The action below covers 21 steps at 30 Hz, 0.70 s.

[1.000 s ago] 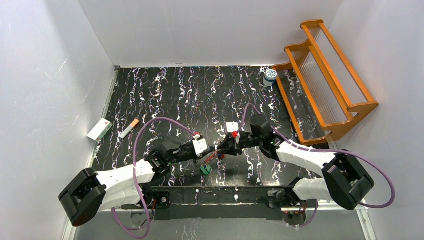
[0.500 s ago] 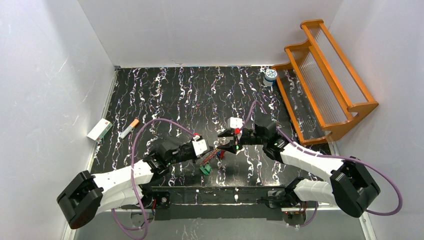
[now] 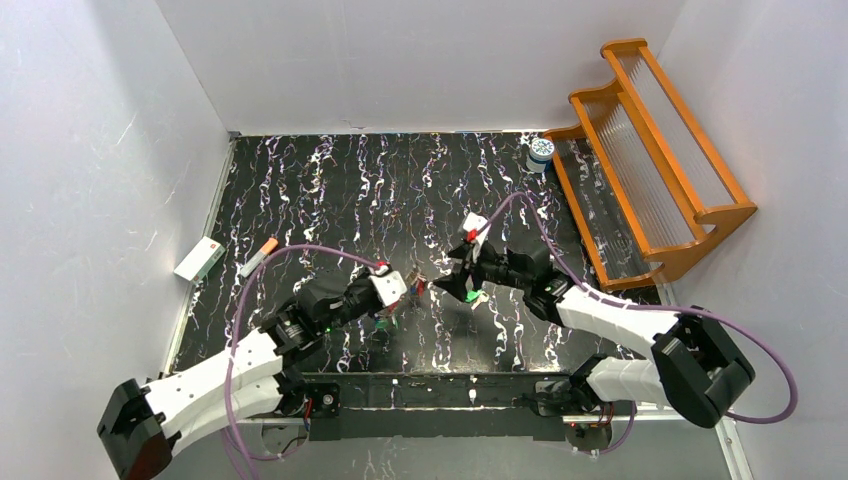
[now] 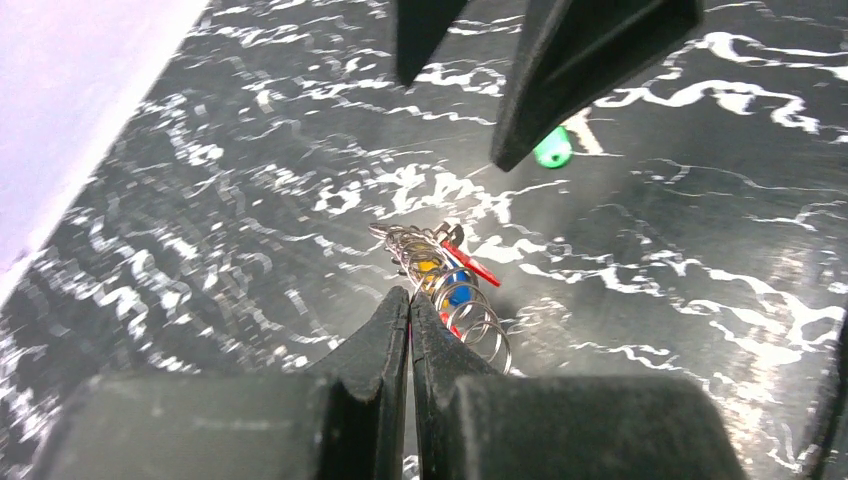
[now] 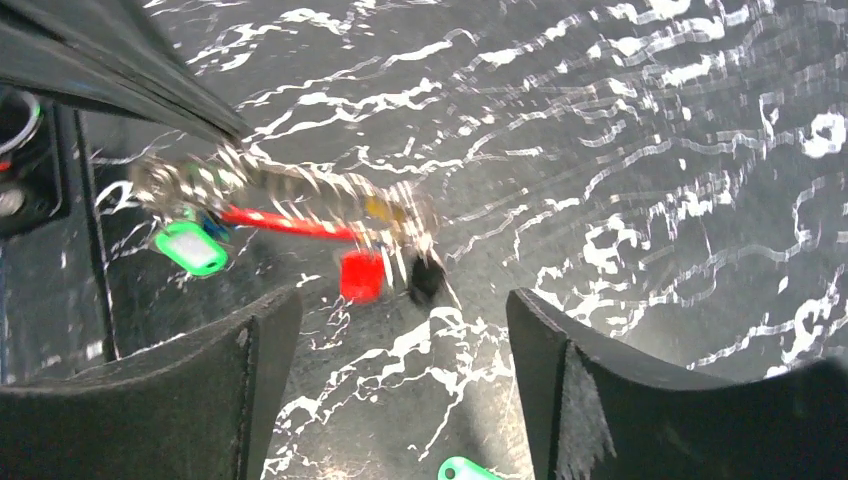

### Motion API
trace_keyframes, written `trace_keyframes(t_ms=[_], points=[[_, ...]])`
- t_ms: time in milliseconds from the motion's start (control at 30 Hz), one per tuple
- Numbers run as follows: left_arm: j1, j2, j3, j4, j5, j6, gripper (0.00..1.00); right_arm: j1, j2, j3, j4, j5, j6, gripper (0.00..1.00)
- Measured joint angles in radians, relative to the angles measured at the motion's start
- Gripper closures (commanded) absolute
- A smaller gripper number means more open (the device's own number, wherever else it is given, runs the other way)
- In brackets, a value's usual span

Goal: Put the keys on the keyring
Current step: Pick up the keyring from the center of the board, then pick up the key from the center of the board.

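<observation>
So, my left pincer was clamped shut on the keyring, seemingly clear of the desk, its coil stretched lengthwise toward my right pincer, which gaped wide just short of the far end; a green key lay beneath

Both arms share one build: smooth white shells between bulky black joint housings, the left arm at lower left of the top view, the right arm at lower right. A purple cable loops along each, and each wrist carries a small white block marked red. The left gripper has slim, tapering matt-black wedges; the right gripper has the same
</observation>
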Motion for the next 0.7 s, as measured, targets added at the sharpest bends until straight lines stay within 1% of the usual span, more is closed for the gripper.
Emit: trace_keyframes(t_ms=[167,233,300,333,400,433,533,700], points=[[0.000,-0.104,0.042,-0.121,-0.150,0.011,1.00,0.000,0.055,0.048,-0.045,0.141,0.126,0.10],[0.000,-0.122,0.048,-0.146,-0.188,0.008,1.00,0.000,0.061,0.060,-0.058,0.187,0.167,0.11],[0.000,-0.124,0.050,-0.164,-0.210,0.003,1.00,0.000,0.061,0.067,-0.069,0.249,0.217,0.11],[0.000,-0.117,0.050,-0.169,-0.217,-0.001,1.00,0.000,0.062,0.070,-0.077,0.279,0.239,0.09],[0.000,-0.089,0.050,-0.173,-0.220,-0.017,1.00,0.000,0.070,0.085,-0.123,0.376,0.306,0.08],[0.000,-0.068,0.050,-0.169,-0.219,-0.026,1.00,0.000,0.079,0.098,-0.158,0.428,0.339,0.08],[0.000,0.009,0.031,-0.117,-0.199,-0.059,1.00,-0.004,0.100,0.122,-0.231,0.516,0.391,0.08],[0.000,0.119,-0.039,0.050,-0.154,-0.126,1.00,-0.013,0.103,0.126,-0.340,0.568,0.444,0.13]])
